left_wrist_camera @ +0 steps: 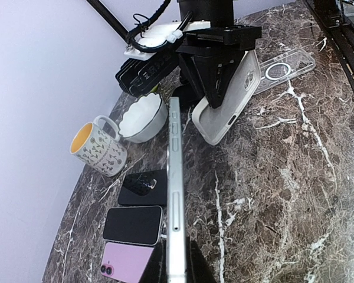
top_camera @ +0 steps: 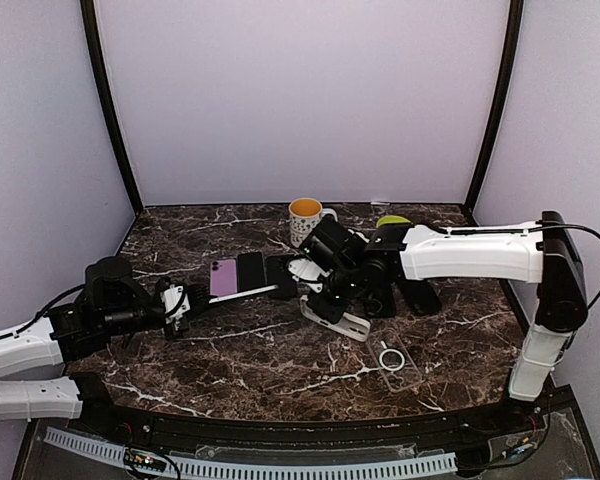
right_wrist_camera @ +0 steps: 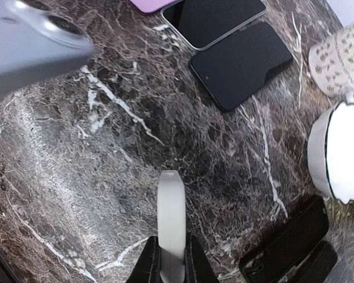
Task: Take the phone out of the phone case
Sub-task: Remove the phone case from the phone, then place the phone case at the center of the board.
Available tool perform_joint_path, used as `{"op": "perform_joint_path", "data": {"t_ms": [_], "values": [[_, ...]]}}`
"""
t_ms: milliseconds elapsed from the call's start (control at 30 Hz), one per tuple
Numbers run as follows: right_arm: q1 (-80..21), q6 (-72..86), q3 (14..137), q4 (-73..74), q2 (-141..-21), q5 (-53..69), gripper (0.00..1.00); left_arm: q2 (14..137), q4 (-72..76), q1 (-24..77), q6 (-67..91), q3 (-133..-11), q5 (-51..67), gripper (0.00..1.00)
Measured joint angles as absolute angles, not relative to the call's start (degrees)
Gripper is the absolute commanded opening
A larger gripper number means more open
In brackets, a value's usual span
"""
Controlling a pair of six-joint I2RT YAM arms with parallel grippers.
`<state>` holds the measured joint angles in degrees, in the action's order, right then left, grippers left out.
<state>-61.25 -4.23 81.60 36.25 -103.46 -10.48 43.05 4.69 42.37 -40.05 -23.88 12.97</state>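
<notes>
The left gripper (left_wrist_camera: 176, 268) is clenched on the phone (left_wrist_camera: 175, 188), held edge-up over the middle of the surface (top_camera: 230, 365). The right gripper (right_wrist_camera: 171, 265) pinches the white case (right_wrist_camera: 171, 212) just apart, apparently so the 2 could separate.

- Dark marble table (top_camera: 260, 365), veined in white, as I see it from my remote station.
- Three handsets lie flat side by side, left of centre: a pink phone (top_camera: 223, 277), a black-screened phone (top_camera: 250, 270) and a dark phone (top_camera: 278, 272).
- A patterned mug (top_camera: 305, 218) stands upright near the far edge, with a white bowl (left_wrist_camera: 143, 118) just beside it.
- A clear case (top_camera: 395, 358) with a white ring lies at near right.
- Two dark slabs (right_wrist_camera: 289, 244) lie near the bowl; I cannot tell what they are.
</notes>
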Motion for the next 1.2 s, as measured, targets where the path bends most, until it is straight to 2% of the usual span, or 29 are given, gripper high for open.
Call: {"op": "perform_joint_path", "data": {"t_ms": [300, 633, 900, 1100, 1200], "values": [[-53.76, 11.66, 74.41, 31.81, -98.21, -6.13, 0.04, 42.37, 5.30, 42.37, -40.05, -24.21, 12.78, 0.00], [-44.14, 34.35, 65.12, 16.01, -96.92, 5.89, 0.04, 41.23, 5.45, 42.37, -40.10, -24.21, 12.62, 0.00], [-42.65, 48.23, 61.52, 0.69, -98.98, 12.40, 0.05, 41.21, 5.45, 42.37, -40.10, -24.21, 12.53, 0.00], [-42.15, 53.25, 58.11, -4.43, -101.93, 13.98, 0.07, 41.17, 5.45, 42.37, -40.10, -24.21, 12.53, 0.00], [-41.65, 53.36, 57.47, -4.40, -102.45, 13.87, 0.13, 41.17, 5.45, 42.37, -40.10, -24.21, 12.56, 0.00]]}}
